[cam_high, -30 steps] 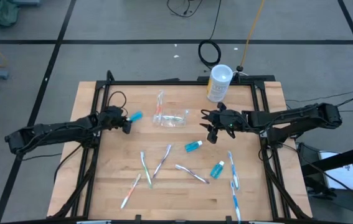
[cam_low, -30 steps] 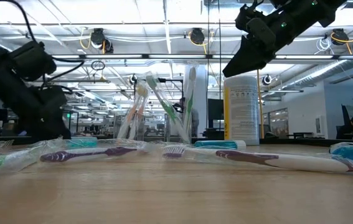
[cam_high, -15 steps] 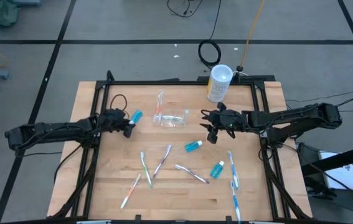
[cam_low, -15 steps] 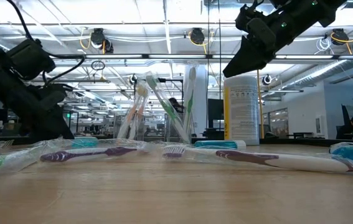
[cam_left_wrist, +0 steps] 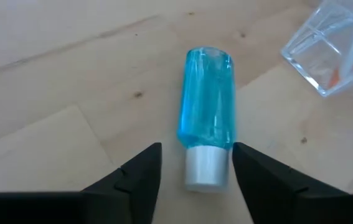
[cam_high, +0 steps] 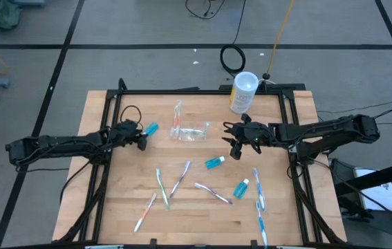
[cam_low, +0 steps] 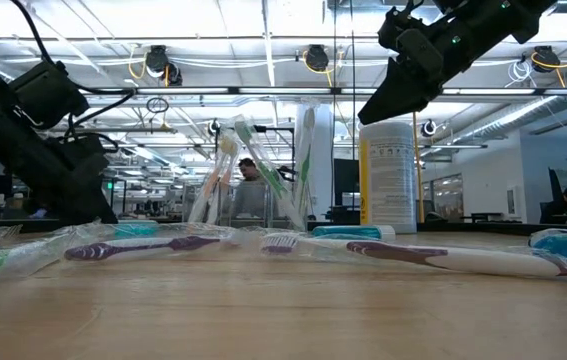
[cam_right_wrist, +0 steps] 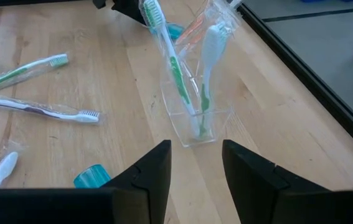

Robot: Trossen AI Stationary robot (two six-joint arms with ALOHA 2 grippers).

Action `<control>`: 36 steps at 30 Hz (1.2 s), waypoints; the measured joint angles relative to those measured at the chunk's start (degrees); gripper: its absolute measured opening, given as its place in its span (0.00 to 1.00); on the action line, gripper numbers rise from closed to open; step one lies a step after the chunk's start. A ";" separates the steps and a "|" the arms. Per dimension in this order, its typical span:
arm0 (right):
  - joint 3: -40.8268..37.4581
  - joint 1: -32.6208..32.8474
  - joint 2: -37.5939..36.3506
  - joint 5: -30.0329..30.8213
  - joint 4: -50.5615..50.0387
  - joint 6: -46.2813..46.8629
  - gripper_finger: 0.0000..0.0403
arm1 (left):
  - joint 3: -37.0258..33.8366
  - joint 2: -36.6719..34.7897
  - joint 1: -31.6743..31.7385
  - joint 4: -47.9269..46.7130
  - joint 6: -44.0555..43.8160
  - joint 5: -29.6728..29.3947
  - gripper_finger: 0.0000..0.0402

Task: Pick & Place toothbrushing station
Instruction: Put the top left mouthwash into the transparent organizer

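Note:
A teal, white-capped toothpaste tube lies on the wooden table at the left. My left gripper is open just near of it. In the left wrist view its fingers stand on either side of the tube's white cap; I cannot tell whether they touch it. The clear plastic holder stands mid-table with a few wrapped toothbrushes leaning in it. My right gripper is open and empty, held above the table right of the holder. Two more teal tubes lie on the table.
Several wrapped toothbrushes lie scattered over the table's near half, some by the right edge. A tall white canister with a yellowish label stands at the far edge. A person shows in the room behind the holder.
My left arm has shifted slightly beside the teal tube, which has turned a little where it lies. My right gripper has kept still.

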 joint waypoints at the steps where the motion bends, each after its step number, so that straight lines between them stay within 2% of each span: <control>1: 0.00 0.00 -0.02 0.00 0.00 0.00 0.33 | 0.00 0.00 -0.03 -0.02 -0.07 0.15 0.45; 6: 0.00 0.00 -0.02 0.00 0.00 0.01 0.33 | 0.02 -0.02 -0.04 -0.18 0.39 0.55 0.27; 10: 0.00 0.00 0.00 0.00 0.00 0.02 0.33 | 0.02 -0.02 -0.04 -0.17 0.21 -0.22 0.19; 15: 0.00 0.00 -0.01 0.02 -0.01 -0.01 0.33 | -0.09 0.02 -0.21 2.60 -1.04 0.74 0.20; 19: 0.00 0.00 -0.01 0.02 -0.02 -0.01 0.33 | -0.04 -0.01 -2.03 11.02 -1.15 3.99 0.19; 26: 0.00 0.00 -0.01 0.04 -0.02 -0.01 0.33 | -0.02 -0.02 -6.88 36.46 0.97 8.15 0.20; 29: 0.00 0.00 -0.01 0.04 -0.01 -0.01 0.33 | 0.26 -0.02 -9.41 44.17 1.29 10.10 0.20; 33: 0.00 0.00 0.00 0.04 0.00 -0.01 0.33 | 4.30 -0.02 -13.79 44.03 2.64 11.04 0.19; 36: 0.00 -0.07 -0.01 0.09 0.01 -0.01 0.33 | 10.79 0.05 -17.26 34.05 4.81 10.94 0.19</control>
